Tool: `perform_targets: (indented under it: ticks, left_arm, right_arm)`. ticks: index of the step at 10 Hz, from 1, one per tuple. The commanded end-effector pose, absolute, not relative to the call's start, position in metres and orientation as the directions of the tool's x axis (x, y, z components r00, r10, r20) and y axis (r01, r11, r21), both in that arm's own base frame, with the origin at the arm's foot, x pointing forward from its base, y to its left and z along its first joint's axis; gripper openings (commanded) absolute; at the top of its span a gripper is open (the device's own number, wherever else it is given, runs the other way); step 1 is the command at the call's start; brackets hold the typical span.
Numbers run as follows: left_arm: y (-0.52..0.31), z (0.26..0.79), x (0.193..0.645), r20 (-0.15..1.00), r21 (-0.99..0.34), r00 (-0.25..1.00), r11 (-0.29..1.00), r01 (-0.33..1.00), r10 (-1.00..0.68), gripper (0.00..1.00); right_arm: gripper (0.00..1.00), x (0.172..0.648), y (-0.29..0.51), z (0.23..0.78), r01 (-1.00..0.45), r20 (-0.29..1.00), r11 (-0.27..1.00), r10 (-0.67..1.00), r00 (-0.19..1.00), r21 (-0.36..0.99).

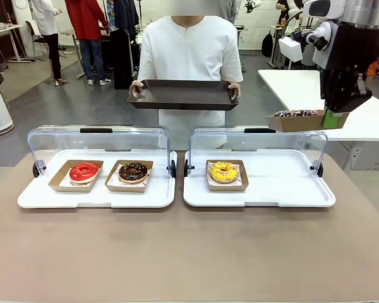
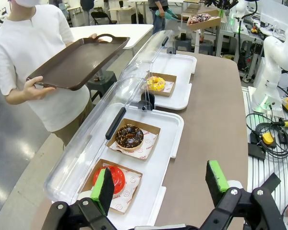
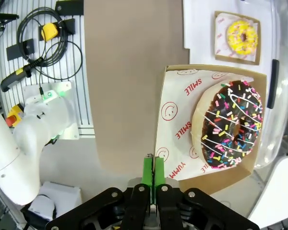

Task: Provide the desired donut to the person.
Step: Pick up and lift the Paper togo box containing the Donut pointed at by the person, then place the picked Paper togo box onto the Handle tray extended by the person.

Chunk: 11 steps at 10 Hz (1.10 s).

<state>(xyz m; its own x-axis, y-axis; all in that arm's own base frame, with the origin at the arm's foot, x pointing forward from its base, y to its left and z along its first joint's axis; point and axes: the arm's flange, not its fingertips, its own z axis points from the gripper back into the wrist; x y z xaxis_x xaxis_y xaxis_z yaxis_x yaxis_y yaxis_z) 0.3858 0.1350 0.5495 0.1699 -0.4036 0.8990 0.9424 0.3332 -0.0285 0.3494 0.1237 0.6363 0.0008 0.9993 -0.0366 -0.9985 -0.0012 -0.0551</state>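
Currently my right gripper [image 3: 150, 173] pinched tight on rim of cardboard box [image 3: 225, 182], sprinkled chocolate donut [image 3: 230, 125] inside, at 2 o'clock from pads. Left gripper [image 2: 161, 184] spread wide, holding nothing. Person [image 1: 189, 50] at 12 o'clock in front view, brown tray [image 1: 183, 95] in both hands.

Two white trays [image 1: 98, 199], clear covers [image 1: 98, 140] raised, sit side by side on the brown table [image 1: 177, 252].

Table [image 1: 177, 252]: L case [image 1: 95, 201] holds left donut [image 1: 83, 172], middle donut [image 1: 133, 172]; R case [image 1: 271, 196], third donut [image 1: 223, 171]. Person [image 1: 189, 57] behind w/ serving tray [image 1: 183, 95]. Boxed donut [image 1: 297, 118] in right gripper [image 1: 331, 118], above-right of R case.
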Motion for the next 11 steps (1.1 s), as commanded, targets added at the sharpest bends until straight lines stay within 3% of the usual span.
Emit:
perform_targets:
  ticks: [1, 11]
  left_arm:
    - [0.1353, 0.5504, 0.3848, 0.901, -0.027, 0.167, 0.334, 0.942, -0.400, 1.00]
    - [0.1353, 0.5504, 0.3848, 0.901, -0.027, 0.167, 0.334, 0.942, -0.400, 1.00]
  right_arm:
    - [0.00, 0.3458, 0.1227, 0.6340, -0.998, -0.041, 0.002, 0.999, 0.004, -0.055]
    - [0.00, 0.3458, 0.1227, 0.6340, -0.998, -0.041, 0.002, 0.999, 0.004, -0.055]
